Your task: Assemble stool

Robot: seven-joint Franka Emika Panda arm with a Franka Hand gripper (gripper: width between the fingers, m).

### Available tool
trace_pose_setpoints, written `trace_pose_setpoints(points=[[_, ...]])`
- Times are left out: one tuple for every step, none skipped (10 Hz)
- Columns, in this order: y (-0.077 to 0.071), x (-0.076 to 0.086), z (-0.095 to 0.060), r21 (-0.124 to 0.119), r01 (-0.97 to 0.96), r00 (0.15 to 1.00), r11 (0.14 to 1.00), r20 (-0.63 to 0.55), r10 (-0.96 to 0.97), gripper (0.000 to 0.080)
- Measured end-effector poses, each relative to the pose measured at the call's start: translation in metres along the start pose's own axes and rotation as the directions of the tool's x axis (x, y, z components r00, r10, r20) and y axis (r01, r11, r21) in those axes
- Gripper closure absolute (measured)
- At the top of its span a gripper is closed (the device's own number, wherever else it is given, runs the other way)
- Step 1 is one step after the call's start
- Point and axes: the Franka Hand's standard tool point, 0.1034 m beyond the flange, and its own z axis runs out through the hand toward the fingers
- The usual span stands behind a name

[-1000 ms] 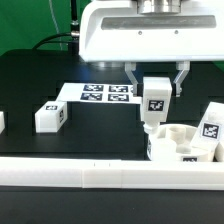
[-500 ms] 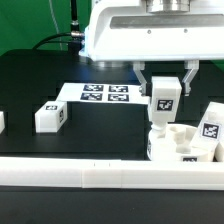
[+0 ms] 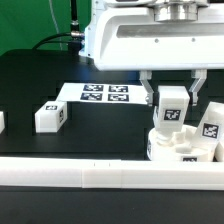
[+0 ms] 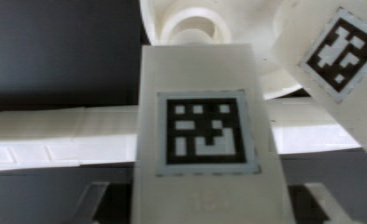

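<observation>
So the gripper (image 3: 172, 98) is clamped on one stool leg (image 3: 173, 110), holding it upright with its bottom end right at the seat (image 3: 160, 150). The seat sits by the table's (image 3: 30, 90) front edge, near the exterior view's right corner. A loose leg (image 3: 50, 116) lies toward the left edge, with the marker board (image 3: 100, 94) mid-table.

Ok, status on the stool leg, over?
Gripper shut on leg, upright over seat; insertion cannot be confirmed. Second leg at seat's rim beside it. Third leg loose on table; nothing blocking.
</observation>
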Motion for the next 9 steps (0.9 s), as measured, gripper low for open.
trace_pose_setpoints(points=[[0.0,0.0,0.002,-0.001,0.001,1.0,1.0,0.001,-0.001,0.0463],[0.0,0.0,0.002,-0.001,0.001,1.0,1.0,0.001,-0.001,0.0462],[0.0,-0.001,0.002,-0.001,0.001,1.0,1.0,0.002,-0.001,0.0462],[0.001,-0.005,0.003,-0.002,-0.001,1.0,1.0,0.007,0.001,0.0462],[0.0,-0.009,0.004,-0.002,0.0,1.0,1.0,0.013,0.0,0.0462],[-0.001,-0.011,0.005,-0.002,0.002,1.0,1.0,0.016,-0.002,0.0463],[-0.002,-0.012,0.006,-0.002,0.004,1.0,1.0,0.018,-0.004,0.0462],[-0.002,-0.013,0.006,-0.002,0.004,1.0,1.0,0.019,-0.004,0.0462],[-0.002,-0.013,0.007,-0.002,0.005,1.0,1.0,0.019,-0.005,0.0463]])
